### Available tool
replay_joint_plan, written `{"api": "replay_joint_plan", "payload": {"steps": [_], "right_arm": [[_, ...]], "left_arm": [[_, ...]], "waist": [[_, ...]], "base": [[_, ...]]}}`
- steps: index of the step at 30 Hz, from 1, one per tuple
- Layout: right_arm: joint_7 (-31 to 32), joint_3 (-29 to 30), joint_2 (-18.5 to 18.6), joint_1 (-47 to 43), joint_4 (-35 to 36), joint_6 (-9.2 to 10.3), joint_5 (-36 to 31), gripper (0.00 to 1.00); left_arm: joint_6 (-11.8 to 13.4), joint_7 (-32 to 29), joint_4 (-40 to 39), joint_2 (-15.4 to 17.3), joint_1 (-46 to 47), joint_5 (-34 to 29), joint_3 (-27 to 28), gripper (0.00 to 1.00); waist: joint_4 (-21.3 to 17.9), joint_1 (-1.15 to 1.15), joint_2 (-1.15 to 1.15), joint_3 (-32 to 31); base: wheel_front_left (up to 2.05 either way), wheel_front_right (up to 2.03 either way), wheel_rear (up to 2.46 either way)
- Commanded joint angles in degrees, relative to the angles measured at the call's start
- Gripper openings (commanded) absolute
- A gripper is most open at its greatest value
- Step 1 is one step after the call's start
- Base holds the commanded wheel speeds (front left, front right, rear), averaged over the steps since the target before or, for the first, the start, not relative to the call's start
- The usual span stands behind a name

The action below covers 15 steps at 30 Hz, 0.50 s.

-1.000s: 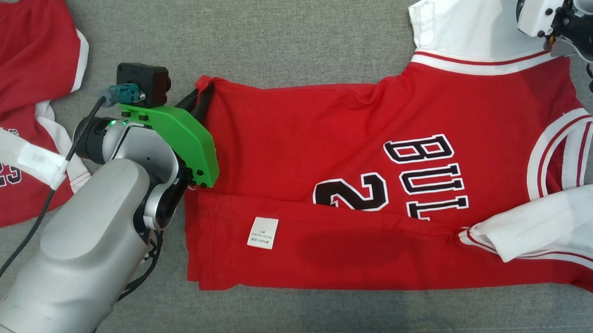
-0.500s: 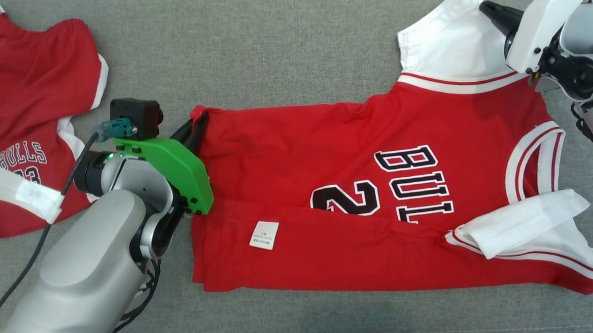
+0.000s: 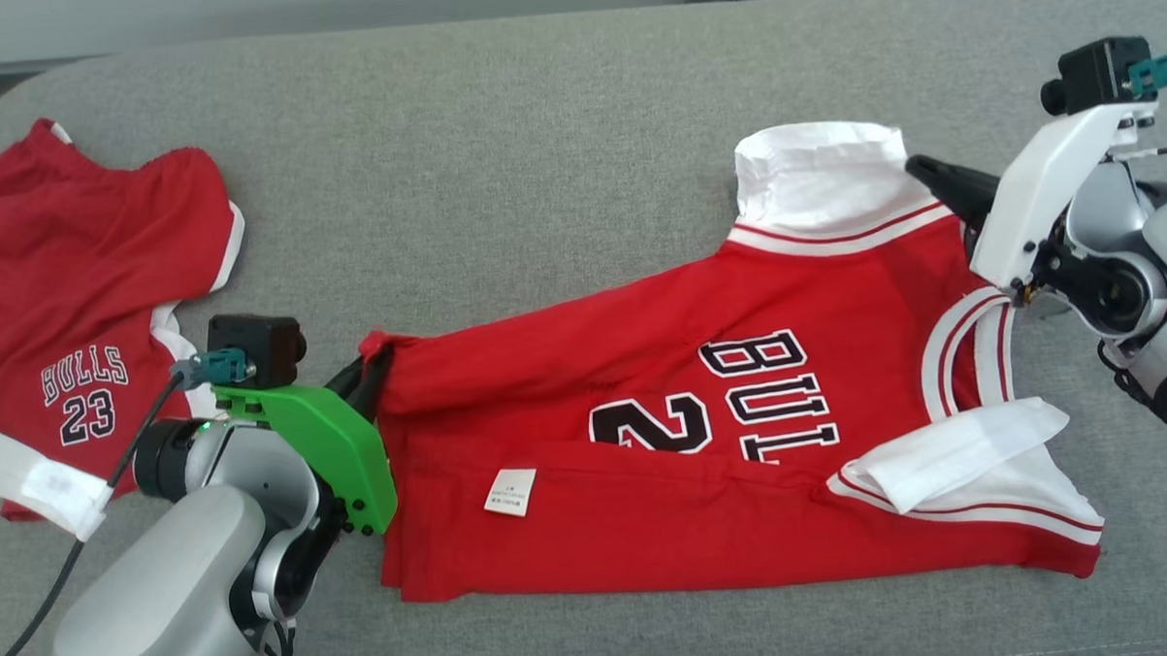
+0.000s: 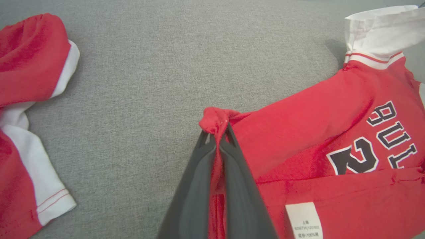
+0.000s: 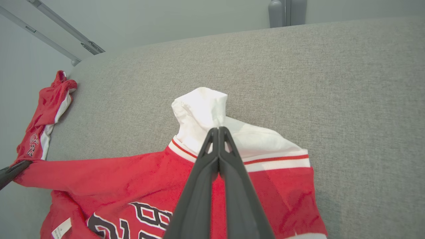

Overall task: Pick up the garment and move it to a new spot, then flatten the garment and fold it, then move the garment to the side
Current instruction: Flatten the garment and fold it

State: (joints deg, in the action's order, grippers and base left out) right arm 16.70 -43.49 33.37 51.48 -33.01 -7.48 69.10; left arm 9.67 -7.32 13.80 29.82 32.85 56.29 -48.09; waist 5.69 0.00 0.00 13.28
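Where head view obscures it, wrist views show both jaws pinching the garment [image 3: 584, 338].

- Smooth silver-grey left forearm [image 3: 156, 595], with a small green light at the wrist.
- Bright green bracket [image 3: 325, 444] with dark screws, carrying a black camera box [image 3: 254, 344], teal plug [image 3: 218, 365] and black cable [image 3: 143, 431].
- White bracket [image 3: 1045, 195] on the right wrist.
- Left pincer [image 4: 215, 132] and right pincer [image 5: 218, 130]: long dark-grey fingers.

Grey woven tabletop cloth [image 3: 539, 174] backs onto a pale wall [image 5: 166, 20] bearing metal rails [image 5: 91, 47].
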Motion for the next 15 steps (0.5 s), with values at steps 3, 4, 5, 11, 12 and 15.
{"api": "replay_joint_plan", "payload": {"steps": [3, 4, 5, 11, 12, 15], "right_arm": [[-0.34, -1.16, 0.78, -2.97, 1.33, -0.01, 1.42, 0.0], [-0.37, -1.45, 0.95, -3.64, 1.72, -0.02, 1.69, 0.0], [-0.39, -1.71, 1.12, -4.12, 2.11, -0.01, 2.07, 0.0], [-0.25, -2.69, 2.19, -6.78, 4.35, -0.02, 3.69, 0.0], [-0.28, -2.79, 2.49, -7.34, 4.79, -0.02, 3.97, 0.0], [-0.61, -2.57, 3.12, -9.22, 5.95, -0.01, 5.52, 0.0]], "left_arm": [[0.59, -0.54, -0.78, 1.32, -2.47, 0.55, -0.27, 0.0], [0.83, -0.72, -1.08, 1.61, -3.05, 0.77, -0.33, 0.0], [1.02, -0.88, -1.37, 1.83, -3.51, 0.99, -0.36, 0.0], [1.77, -1.4, -2.52, 3.49, -5.72, 1.88, -0.36, 0.0], [1.94, -1.48, -2.78, 3.68, -6.13, 1.9, -0.29, 0.0], [2.42, -1.48, -3.41, 4.42, -7.43, 2.31, -0.27, 0.0]], "waist": [[-1.86, 0.0, 0.0, -4.14], [-2.07, 0.0, 0.0, -4.57], [-2.26, 0.0, 0.0, -4.92], [-2.93, 0.0, 0.0, -6.74], [-3.02, 0.0, 0.0, -7.1], [-3.31, 0.0, 0.0, -7.96]], "base": [[0.0, 0.0, 0.0], [0.0, 0.0, 0.0], [0.0, 0.0, 0.0], [0.0, 0.0, 0.0], [0.0, 0.0, 0.0], [0.0, 0.0, 0.0]]}}
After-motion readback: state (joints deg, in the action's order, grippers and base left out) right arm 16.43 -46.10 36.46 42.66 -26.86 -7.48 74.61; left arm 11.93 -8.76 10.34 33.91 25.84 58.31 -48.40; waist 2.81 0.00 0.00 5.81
